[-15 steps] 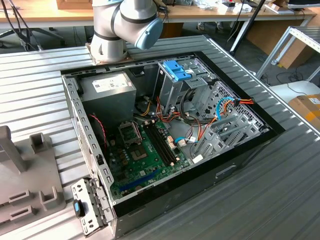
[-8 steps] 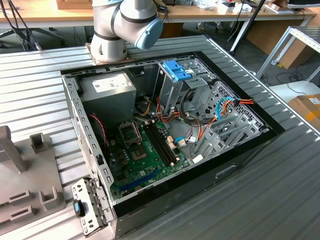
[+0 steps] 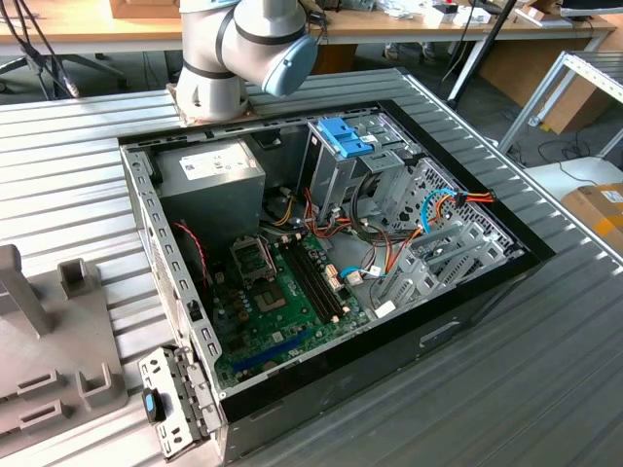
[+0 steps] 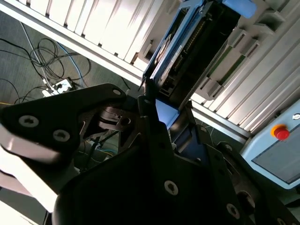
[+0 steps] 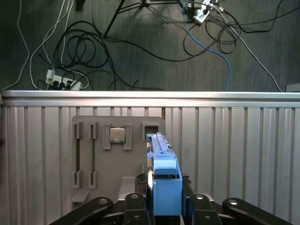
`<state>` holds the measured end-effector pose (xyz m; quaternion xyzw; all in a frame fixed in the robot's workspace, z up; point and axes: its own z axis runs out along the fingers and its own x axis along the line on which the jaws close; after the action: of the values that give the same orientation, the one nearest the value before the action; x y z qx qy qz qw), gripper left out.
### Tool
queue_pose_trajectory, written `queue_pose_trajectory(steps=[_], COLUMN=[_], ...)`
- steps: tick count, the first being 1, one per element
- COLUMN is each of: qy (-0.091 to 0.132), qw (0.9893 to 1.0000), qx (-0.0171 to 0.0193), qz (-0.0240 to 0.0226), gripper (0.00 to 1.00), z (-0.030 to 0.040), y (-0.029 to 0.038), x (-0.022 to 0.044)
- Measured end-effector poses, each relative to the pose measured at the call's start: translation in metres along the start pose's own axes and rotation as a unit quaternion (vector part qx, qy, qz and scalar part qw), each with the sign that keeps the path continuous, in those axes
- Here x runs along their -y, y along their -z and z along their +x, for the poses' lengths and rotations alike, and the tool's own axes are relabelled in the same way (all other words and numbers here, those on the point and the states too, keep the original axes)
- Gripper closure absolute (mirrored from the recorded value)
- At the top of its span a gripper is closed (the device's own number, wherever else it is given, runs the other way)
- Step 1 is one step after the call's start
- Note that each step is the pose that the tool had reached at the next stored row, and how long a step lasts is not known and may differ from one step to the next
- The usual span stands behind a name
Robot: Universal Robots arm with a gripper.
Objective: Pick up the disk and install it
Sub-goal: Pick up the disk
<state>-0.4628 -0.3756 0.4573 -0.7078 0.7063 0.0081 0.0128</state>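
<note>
The disk [image 5: 161, 154] sits edge-on between my gripper's fingers, its blue carrier rail [image 5: 167, 185] facing the camera in the first wrist view. In the second wrist view the same disk [image 4: 180, 44] runs away from the gripper [image 4: 165, 110] as a long slab with the blue rail along its edge. The jaws are closed narrow on it, one black finger pressed against each flat side, so I read the grip as firm and centred near one end. In the first wrist view the gripper [image 5: 164, 183] hangs over the grey holder [image 5: 117, 168] lying on the ribbed metal table [image 5: 243, 154]. The disk's far end lines up with an upright slot [image 5: 151, 126] in that holder, just beside a processor chip [image 5: 117, 135] and two memory sticks [image 5: 78, 154]. That end is clear of the slot. I judge the pick-up step to be in hand, with the grasp made and installation not yet begun. In the exterior view the holder [image 3: 58, 341] lies well apart from the open computer case [image 3: 389, 360], where a drive cage [image 3: 331, 175] with a blue latch [image 3: 343, 136] stands among orange and blue cables [image 3: 443, 204]. To my mind the next move calls for a carry to the case that keeps the disk square in the jaws and away from those cables. Which bay takes it I cannot make out.
</note>
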Motion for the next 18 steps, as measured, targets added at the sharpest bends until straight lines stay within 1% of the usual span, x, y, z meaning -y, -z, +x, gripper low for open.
queue_pose_trajectory(steps=[14,17,18], qy=[0.000,0.001,0.002], qw=[1.0000,1.0000,1.0000], qx=[0.0000,0.0000,0.0002], qz=[0.0000,0.0000,-0.0001], gripper=[0.63,0.63,0.63], z=[0.0000,-0.0002,-0.0005], y=[0.0006,0.0088,0.0153], x=[0.0000,0.0001,0.0001])
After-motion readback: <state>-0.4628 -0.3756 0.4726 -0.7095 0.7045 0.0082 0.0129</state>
